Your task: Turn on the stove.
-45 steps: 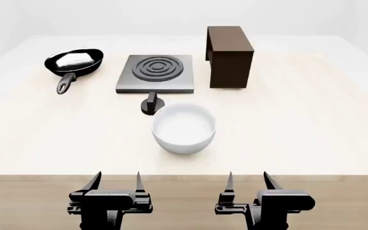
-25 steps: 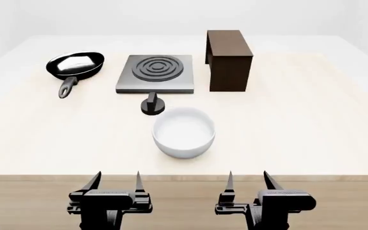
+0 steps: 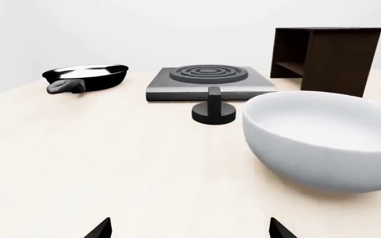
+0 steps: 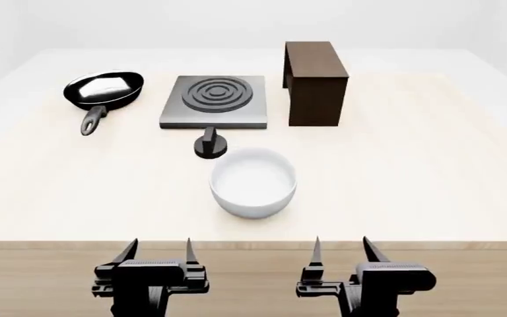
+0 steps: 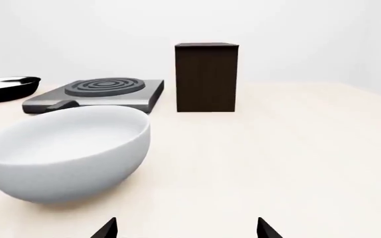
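Knob [image 4: 210,144] just before stove [image 4: 214,100], well beyond both wide-spread tools [image 4: 158,254] [image 4: 342,253]

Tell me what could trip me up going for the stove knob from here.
1. The white bowl sits nearer and to the right of the knob, apparently almost touching it; a straight approach by either arm could shove it.
2. The knob stands close to the stove edge, leaving little room for the fingers behind it.
3. Both the left gripper and the right gripper hang open at the near table edge, far from the knob, so the reach is long.
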{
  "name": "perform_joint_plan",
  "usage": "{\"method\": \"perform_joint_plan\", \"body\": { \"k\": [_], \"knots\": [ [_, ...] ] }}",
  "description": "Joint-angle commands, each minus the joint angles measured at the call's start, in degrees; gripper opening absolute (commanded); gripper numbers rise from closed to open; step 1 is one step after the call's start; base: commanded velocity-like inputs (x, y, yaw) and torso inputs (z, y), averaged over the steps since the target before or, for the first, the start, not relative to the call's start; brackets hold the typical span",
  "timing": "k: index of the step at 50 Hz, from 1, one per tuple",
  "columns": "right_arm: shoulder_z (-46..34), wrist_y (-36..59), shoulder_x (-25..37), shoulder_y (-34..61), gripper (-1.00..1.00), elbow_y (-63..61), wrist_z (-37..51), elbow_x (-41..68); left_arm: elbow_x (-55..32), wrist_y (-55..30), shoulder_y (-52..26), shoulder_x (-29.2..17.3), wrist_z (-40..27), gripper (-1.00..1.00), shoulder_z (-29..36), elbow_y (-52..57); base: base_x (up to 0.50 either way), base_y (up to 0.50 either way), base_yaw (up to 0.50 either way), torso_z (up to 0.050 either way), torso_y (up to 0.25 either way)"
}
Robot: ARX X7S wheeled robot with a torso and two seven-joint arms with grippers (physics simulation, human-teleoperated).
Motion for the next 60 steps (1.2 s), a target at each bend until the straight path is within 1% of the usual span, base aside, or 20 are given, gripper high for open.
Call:
{"method": "perform_joint_plan", "body": {
  "k": [1, 20, 60],
  "knots": [
    [0.8, 1.4, -0.7, 0.2, 1.0, 0.1, -1.2, 0.3, 0.5, 0.4, 0.4, 0.5, 0.6, 1.0, -0.5, 0.4, 0.0, 0.0, 0.0, 0.0, 0.0],
    [-1.0, 1.8, 0.8, 0.6, 1.0, 0.7, 0.7, 2.7, -1.2, 0.0, 0.3, -1.2, -1.6, 1.0, 1.3, 0.6, 0.0, 0.01, 0.0, 0.0, 0.0],
    [-3.5, 1.8, 3.2, 1.0, 1.0, 0.2, 3.7, 6.3, -3.8, 0.6, 0.0, -3.4, -4.3, 1.0, 4.0, 0.3, 0.0, 0.5, 0.0, 0.0, 0.0]
  ]
}}
